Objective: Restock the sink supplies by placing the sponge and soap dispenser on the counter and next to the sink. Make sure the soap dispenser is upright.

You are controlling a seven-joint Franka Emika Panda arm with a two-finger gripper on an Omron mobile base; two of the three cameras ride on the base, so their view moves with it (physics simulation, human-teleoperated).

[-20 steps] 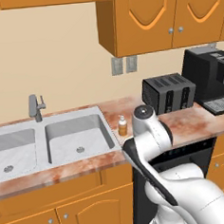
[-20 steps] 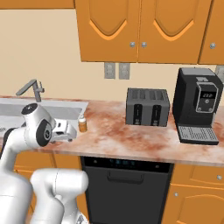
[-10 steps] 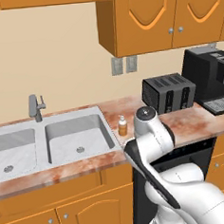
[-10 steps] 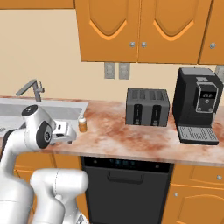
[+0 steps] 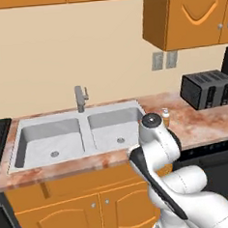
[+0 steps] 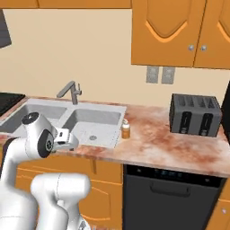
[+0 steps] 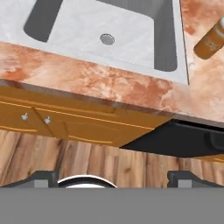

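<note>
The pincer (image 7: 111, 177) hangs out in front of the worktop's (image 7: 109, 85) front edge, above the wooden floor (image 7: 87, 162) and cabinet doors (image 7: 65, 124), with open room all round it; its jaws stand wide apart and hold nothing. Beyond that edge lies the sink (image 7: 109, 30), its right basin straight ahead. The soap dispenser (image 6: 126, 129) stands upright on the worktop just beside the sink's right rim, well apart from the pincer and past the front strip of stone. Farther right along the worktop sits a dark toaster (image 6: 195, 114). The faucet (image 5: 80, 97) rises at the sink's back edge.
</note>
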